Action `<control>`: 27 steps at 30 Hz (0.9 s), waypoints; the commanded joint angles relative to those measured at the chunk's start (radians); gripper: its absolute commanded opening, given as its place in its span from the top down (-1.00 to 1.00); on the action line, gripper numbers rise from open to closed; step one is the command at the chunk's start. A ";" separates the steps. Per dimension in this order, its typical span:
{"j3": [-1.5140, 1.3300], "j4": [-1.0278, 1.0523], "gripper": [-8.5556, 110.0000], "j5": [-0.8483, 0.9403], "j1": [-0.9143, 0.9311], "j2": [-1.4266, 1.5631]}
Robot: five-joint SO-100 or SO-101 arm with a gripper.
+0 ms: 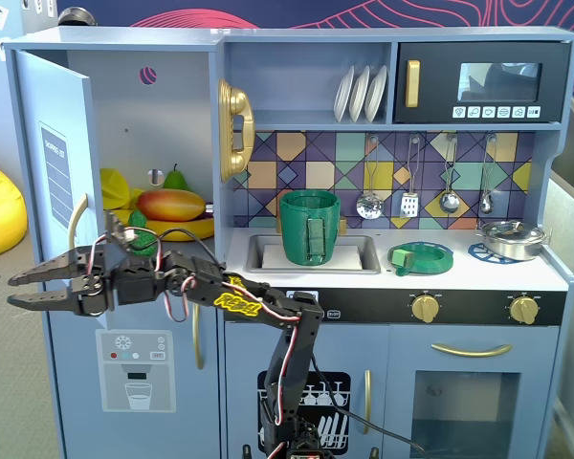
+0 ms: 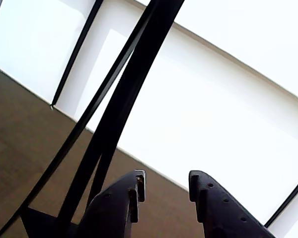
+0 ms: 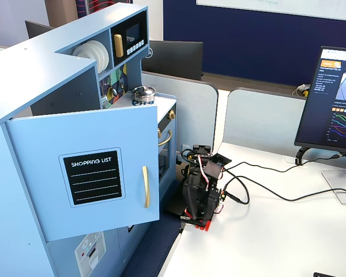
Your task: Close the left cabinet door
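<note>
The left cabinet door (image 1: 53, 163) stands wide open, swung out toward the camera at the left edge of the toy kitchen. In the other fixed view its light-blue front (image 3: 83, 173) shows the black "SHOPPING LIST" label (image 3: 95, 176) and the gold handle (image 3: 145, 186). My gripper (image 1: 11, 292) is open and empty. It reaches left, level with the door's lower edge and below the gold handle (image 1: 77, 222); whether it touches the door cannot be told. In the wrist view the gripper (image 2: 166, 186) has its two black fingers apart, with nothing between them and the door out of view.
The open cabinet holds toy fruit (image 1: 170, 204). Below it is the blue door with the dispenser graphic (image 1: 134, 368). A green pot (image 1: 309, 227) sits in the sink, and a gold phone (image 1: 234, 129) hangs beside the cabinet. The arm's base (image 3: 199, 193), cables and a monitor (image 3: 334, 104) are on the white desk.
</note>
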State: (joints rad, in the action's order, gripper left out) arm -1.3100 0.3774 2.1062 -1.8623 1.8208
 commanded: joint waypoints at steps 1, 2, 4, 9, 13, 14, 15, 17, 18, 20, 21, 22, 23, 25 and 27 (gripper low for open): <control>0.069 -0.044 0.86 -0.034 0.100 -0.017; 0.064 -0.048 0.86 -0.037 0.118 -0.020; 0.058 -0.052 0.86 -0.055 0.153 -0.028; 0.041 -0.066 0.86 -0.081 0.219 -0.028; 0.008 -0.066 0.86 -0.089 0.258 0.003; -0.003 -0.066 0.86 -0.091 0.264 0.014; -0.015 -0.066 0.86 -0.089 0.272 0.025; -0.043 -0.064 0.86 -0.089 0.293 0.054; -0.058 -0.064 0.86 -0.091 0.307 0.067; -0.091 -0.064 0.86 -0.091 0.334 0.100; -0.106 -0.064 0.86 -0.092 0.348 0.115; -0.123 -0.063 0.86 -0.092 0.362 0.130; -0.137 -0.060 0.86 -0.089 0.376 0.146; -0.164 -0.054 0.86 -0.094 0.411 0.173; -0.181 -0.046 0.86 -0.101 0.454 0.195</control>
State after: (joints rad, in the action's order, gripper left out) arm -1.4926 0.3421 2.0249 -1.4834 1.9205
